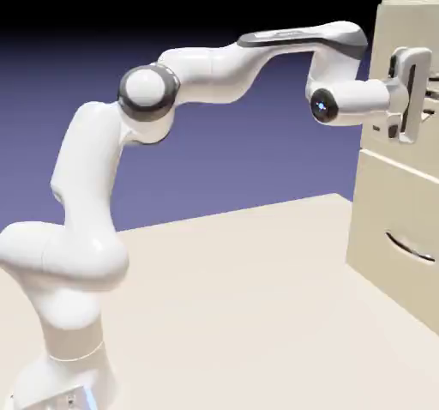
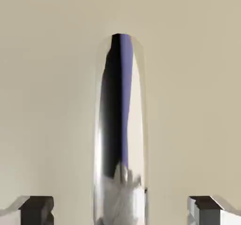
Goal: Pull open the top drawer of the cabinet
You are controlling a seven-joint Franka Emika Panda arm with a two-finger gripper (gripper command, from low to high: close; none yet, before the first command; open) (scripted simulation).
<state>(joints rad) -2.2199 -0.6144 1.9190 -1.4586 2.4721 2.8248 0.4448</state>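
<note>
Gripper (image 2: 120, 211) spread wide, fingertips (image 2: 38, 208) at seven and five o'clock astride the handle (image 2: 120, 120) of the top drawer (image 1: 408, 33), two o'clock on the cabinet (image 1: 390, 267); I should pinch squarely, then pull straight back.

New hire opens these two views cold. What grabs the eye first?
The white arm arching from the exterior view's lower left up to the cream cabinet at the right edge, its gripper pressed against the top drawer. Then the hand view: a shiny handle runs up the middle, mirroring the blue backdrop, with a grey fingertip at each side.
</note>
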